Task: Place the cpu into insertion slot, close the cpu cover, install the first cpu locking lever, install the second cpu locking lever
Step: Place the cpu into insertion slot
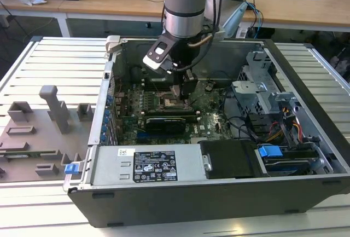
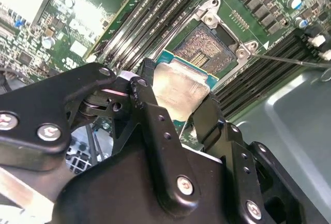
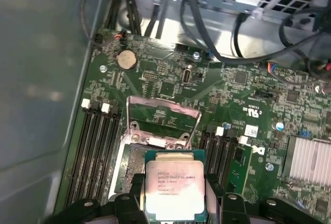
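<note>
The cpu (image 2: 181,87) sits clamped between both fingers (image 2: 208,119).

The arm (image 1: 184,7) hangs vertical, jaws clamped on the cpu (image 3: 175,185).

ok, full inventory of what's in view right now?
cpu: 1, silver top, held just off the slot
slot: 1, dark centre, open, on board
cover: 1, silver frame, raised beside slot
memory slots: 2 banks, black, flanking slot
coin battery: 1, silver, on board
heatsink: 1, silver, on board
case: 1, dark grey, open, on table
power supply: 1, silver, in case
fixture tray: 1, grey, exterior view's left of case
arm: 1, silver-grey, reaching into case
end effector: 1, black, shut on cpu
</note>
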Robot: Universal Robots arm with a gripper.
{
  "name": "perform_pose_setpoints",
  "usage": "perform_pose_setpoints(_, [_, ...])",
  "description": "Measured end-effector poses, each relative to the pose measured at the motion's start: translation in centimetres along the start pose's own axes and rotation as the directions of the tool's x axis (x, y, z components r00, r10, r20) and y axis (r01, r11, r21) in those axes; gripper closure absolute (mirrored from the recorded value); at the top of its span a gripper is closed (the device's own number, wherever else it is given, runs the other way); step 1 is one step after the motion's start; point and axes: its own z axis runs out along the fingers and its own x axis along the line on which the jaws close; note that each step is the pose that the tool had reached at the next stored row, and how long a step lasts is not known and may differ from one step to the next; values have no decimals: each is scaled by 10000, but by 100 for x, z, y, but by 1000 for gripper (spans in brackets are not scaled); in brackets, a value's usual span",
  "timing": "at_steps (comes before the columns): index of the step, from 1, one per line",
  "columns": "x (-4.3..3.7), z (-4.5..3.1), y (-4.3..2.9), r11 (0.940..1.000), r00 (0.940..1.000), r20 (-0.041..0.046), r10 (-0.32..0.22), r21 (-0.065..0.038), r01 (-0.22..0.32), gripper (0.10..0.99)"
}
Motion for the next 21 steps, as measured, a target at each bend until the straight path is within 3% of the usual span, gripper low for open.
perform_pose_setpoints(7, [0,4,0,9935,9934,75,1141,-23,-1141,541])
perform_pose_setpoints(10, [0,7,0,9818,9817,124,1898,-42,-1897,541])
perform_pose_setpoints(14, [0,9,0,9685,9684,162,2490,-61,-2490,541])
perform_pose_setpoints(17, [0,12,-1,9497,9494,202,3133,-83,-3132,541])
perform_pose_setpoints(21, [0,13,-1,9333,9330,229,3591,-102,-3589,541])
